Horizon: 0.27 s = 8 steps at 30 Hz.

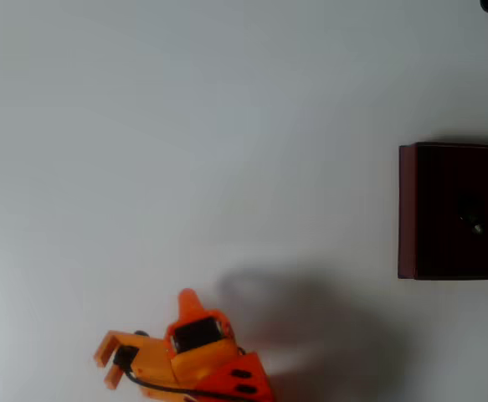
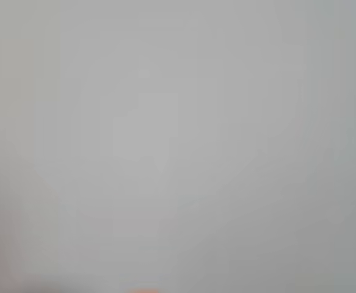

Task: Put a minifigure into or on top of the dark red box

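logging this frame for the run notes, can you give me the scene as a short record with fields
surface: plain white table
dark red box: at the right edge of the overhead view, cut off by the frame, near-black inside
minifigure: tiny dark figure lying inside the box
gripper: orange, bottom left of the overhead view, far from the box, jaws shut and holding nothing
wrist view: blurred pale surface, no detail
task state: figure already in the box
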Motion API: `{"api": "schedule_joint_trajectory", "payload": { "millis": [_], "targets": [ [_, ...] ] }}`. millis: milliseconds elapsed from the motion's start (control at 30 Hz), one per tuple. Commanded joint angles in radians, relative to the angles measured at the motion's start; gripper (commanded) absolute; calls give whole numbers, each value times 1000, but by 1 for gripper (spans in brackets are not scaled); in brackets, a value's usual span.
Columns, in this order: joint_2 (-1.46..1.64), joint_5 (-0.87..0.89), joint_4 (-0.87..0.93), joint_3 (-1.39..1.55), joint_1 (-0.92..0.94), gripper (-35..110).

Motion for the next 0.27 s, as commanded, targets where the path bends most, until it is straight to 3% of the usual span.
{"api": "schedule_joint_trajectory", "payload": {
  "millis": [0,233],
  "targets": [
    [14,18,18,-9,9,0],
    [14,26,18,-9,26,0]
  ]
}}
